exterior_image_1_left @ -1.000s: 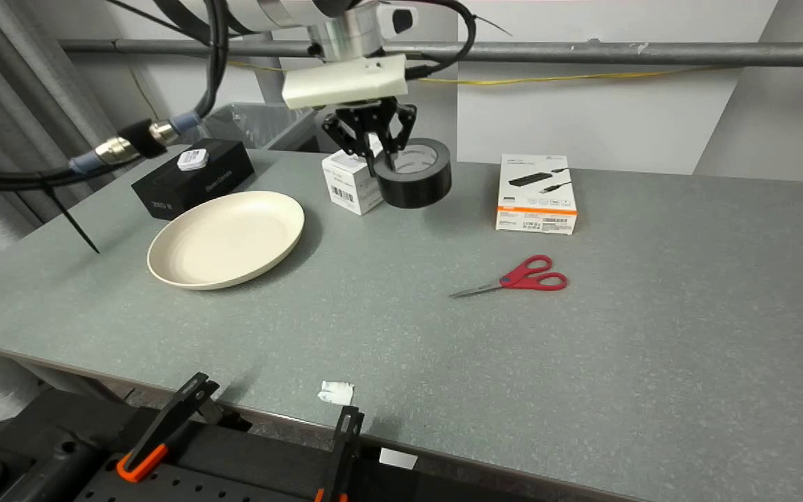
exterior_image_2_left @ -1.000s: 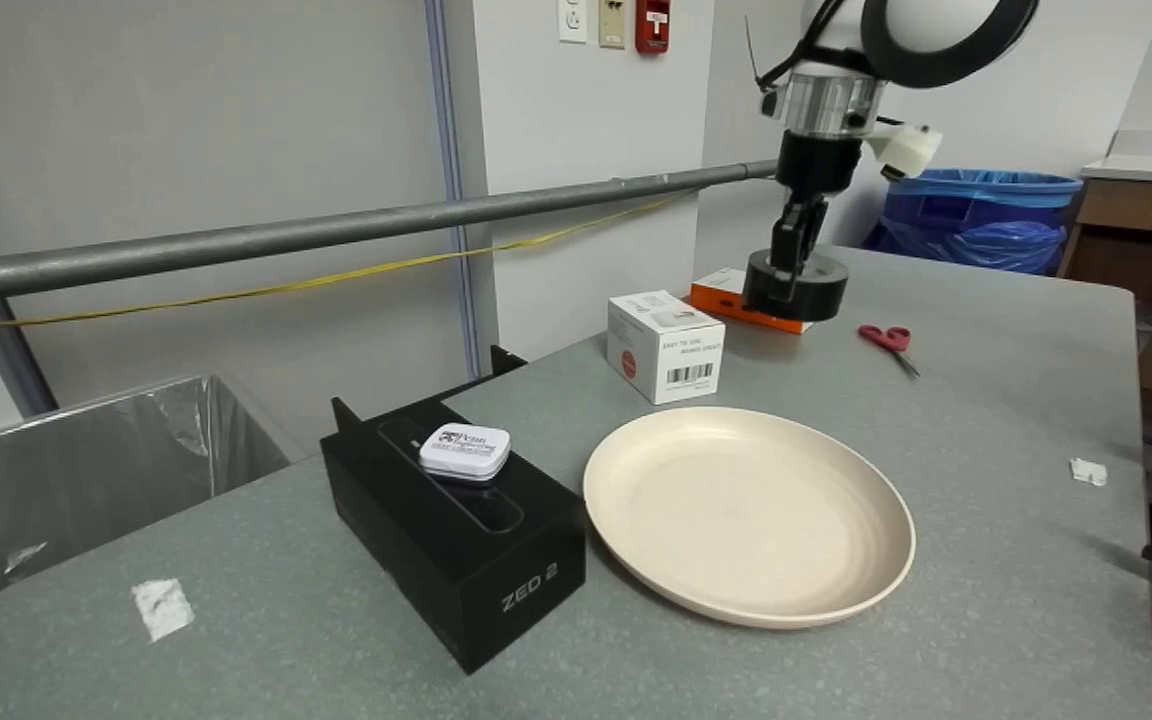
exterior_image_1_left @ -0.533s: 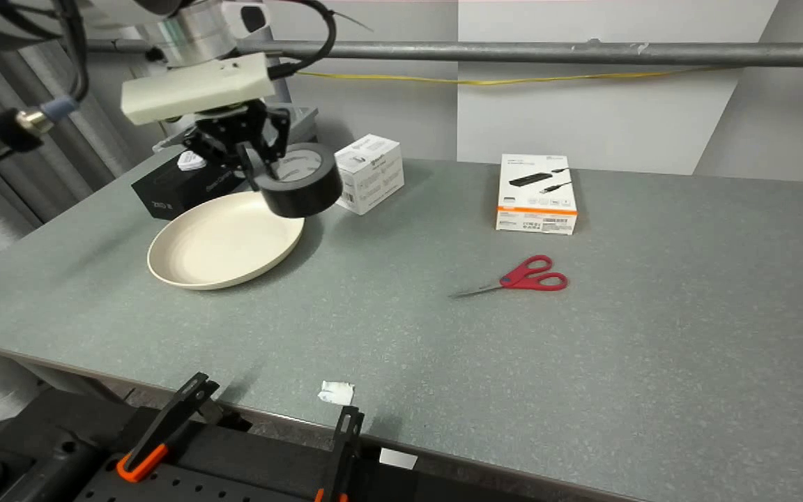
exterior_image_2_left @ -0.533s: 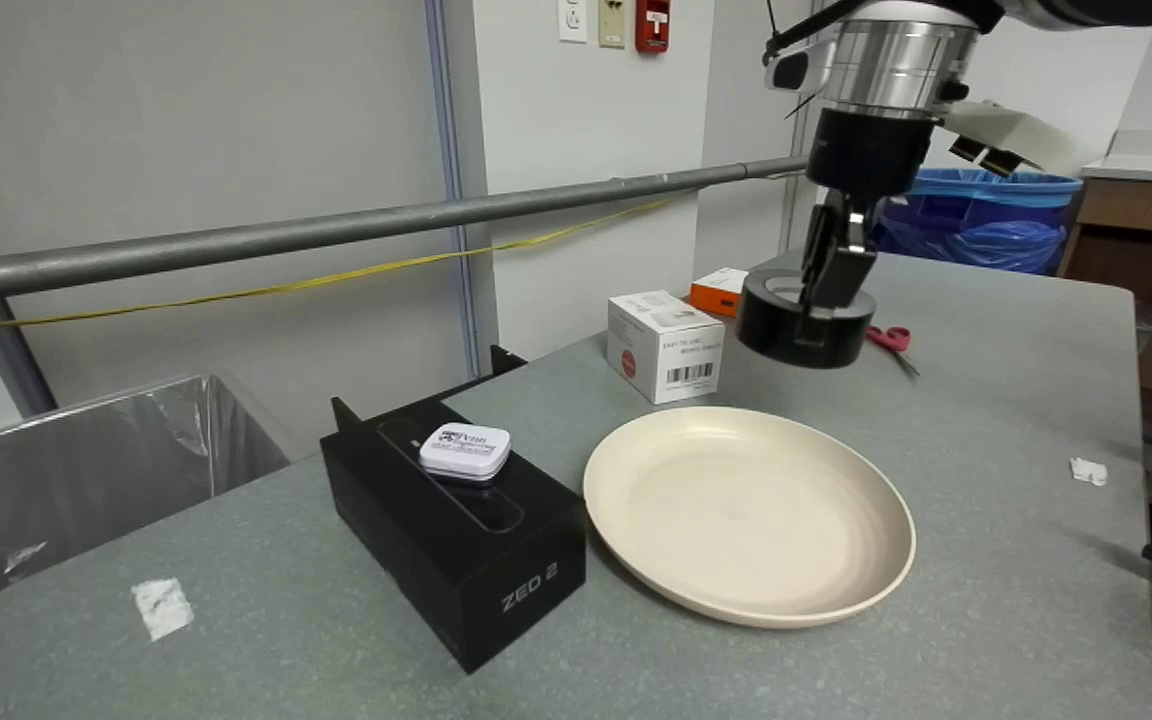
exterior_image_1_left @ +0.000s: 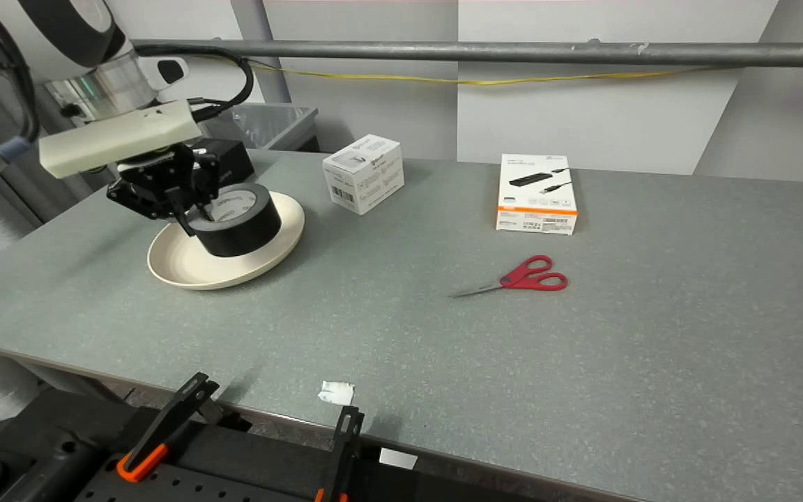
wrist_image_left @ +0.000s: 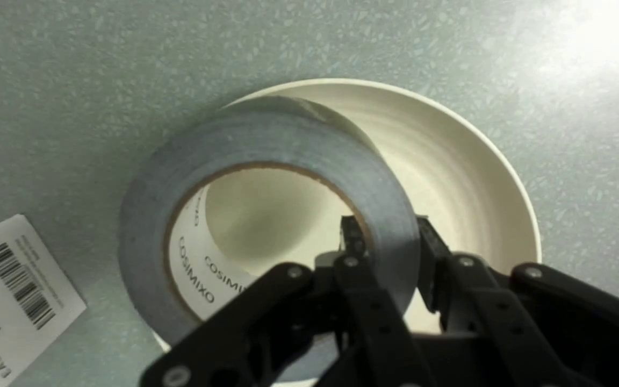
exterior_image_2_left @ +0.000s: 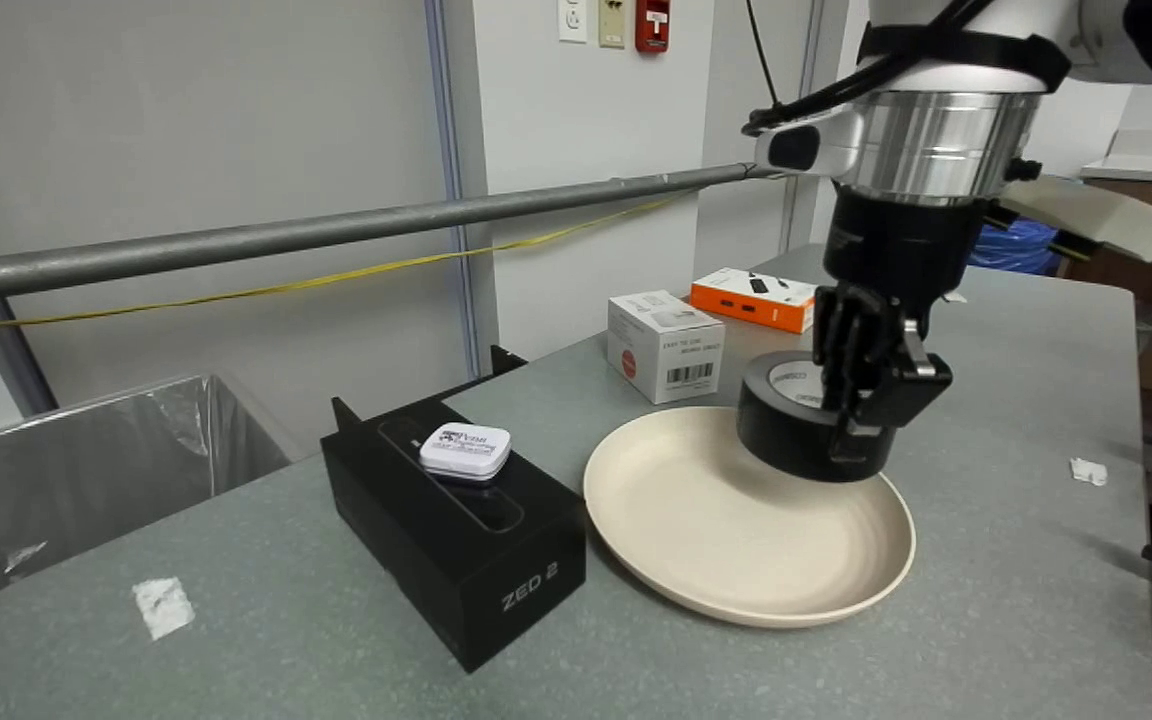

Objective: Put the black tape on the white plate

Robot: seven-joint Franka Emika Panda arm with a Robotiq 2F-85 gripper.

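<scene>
The black tape (exterior_image_1_left: 241, 233), a thick ring with a white lettered inner core, is held over the white plate (exterior_image_1_left: 175, 254). In an exterior view the tape (exterior_image_2_left: 796, 440) covers part of the far rim of the plate (exterior_image_2_left: 716, 530) and looks slightly tilted. My gripper (exterior_image_1_left: 196, 219) is shut on the tape's ring wall. In the wrist view the gripper (wrist_image_left: 387, 242) has one finger inside the ring and one outside. Through the tape (wrist_image_left: 266, 140) a shadow shows on the plate (wrist_image_left: 481, 177). The gap between tape and plate is hard to judge.
A white barcode box (exterior_image_2_left: 664, 345) stands beside the plate. A black box (exterior_image_2_left: 456, 520) with a small white tin (exterior_image_2_left: 466, 450) on top stands close to the plate's other side. An orange-and-white box (exterior_image_1_left: 537, 195) and red scissors (exterior_image_1_left: 527, 275) lie farther off.
My gripper has carried the tape from beside the white barcode box across and down to over the plate. The plate and the boxes have not moved.
</scene>
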